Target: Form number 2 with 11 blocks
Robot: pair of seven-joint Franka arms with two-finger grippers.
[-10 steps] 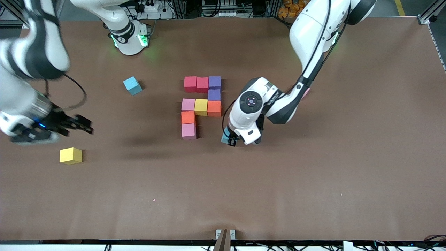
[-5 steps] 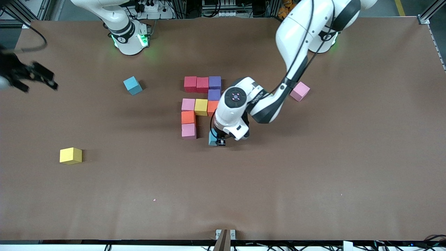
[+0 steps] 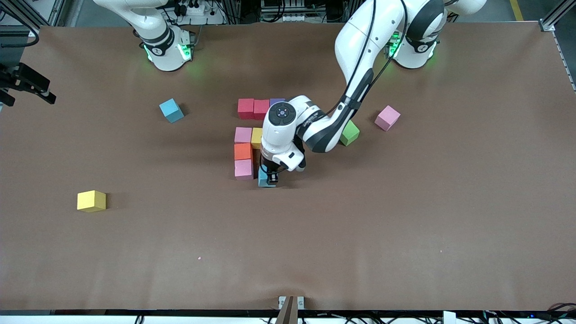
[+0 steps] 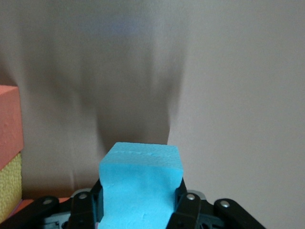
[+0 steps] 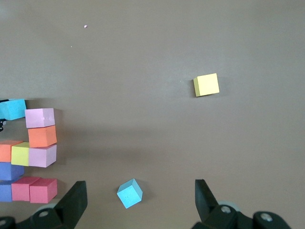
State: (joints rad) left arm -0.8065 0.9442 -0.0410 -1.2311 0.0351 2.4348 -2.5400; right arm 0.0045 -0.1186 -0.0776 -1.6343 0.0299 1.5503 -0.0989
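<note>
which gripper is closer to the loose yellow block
Right. The right gripper is high over the table at the yellow block's end; the left gripper is at the digit, holding a blue block.

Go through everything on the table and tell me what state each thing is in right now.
Left gripper: shut on the held light blue block, low beside the figure's nearest pink block.
Right gripper: open, empty, waiting high over the table.
Number 2: unfinished, bottom row just started.
Loose light blue block: lying apart, turned askew.
Yellow block: loose, apart.
Green block: loose, partly hidden by the left arm.
Loose pink block: apart, askew.
</note>
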